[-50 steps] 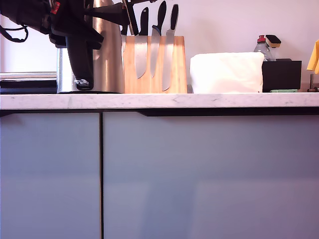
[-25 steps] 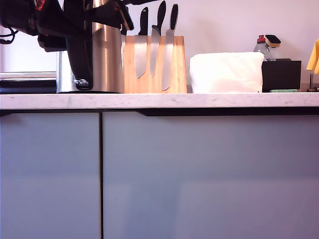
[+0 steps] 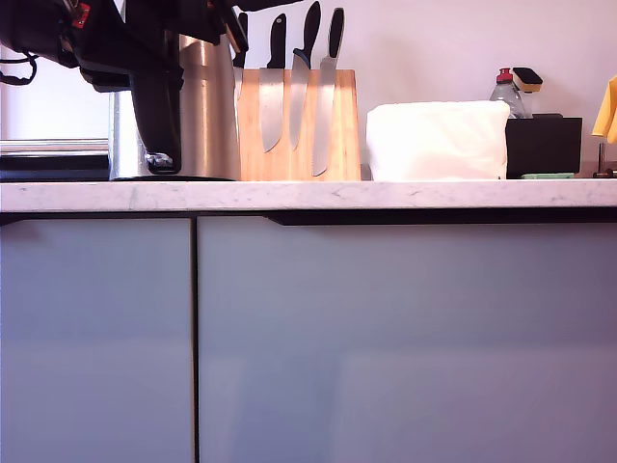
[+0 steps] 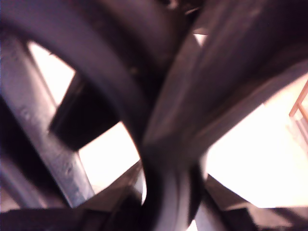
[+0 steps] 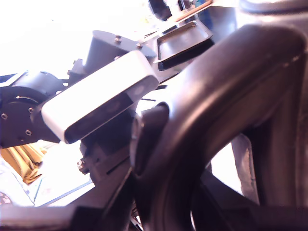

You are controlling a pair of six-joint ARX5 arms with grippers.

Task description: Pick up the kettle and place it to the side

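Our kettle (image 3: 207, 116) stands on the bench (image 3: 386, 195) at the exterior view's left, not lifted; both jaws crowd its handle (image 5: 216, 96); grip unclear; lifting and placing remain.

We see the kettle (image 3: 207, 116) in brushed, shiny steel with a matt black plastic handle (image 3: 157, 116). The knife block (image 3: 299, 125) is smooth wood. The worktop (image 3: 386, 196) is polished marble.

Kitchen front seen from low down.
A pale wall (image 3: 434, 48) is seen behind a white marble worktop (image 3: 386, 196); grey-blue cabinet doors (image 3: 405, 338) are set beneath it.
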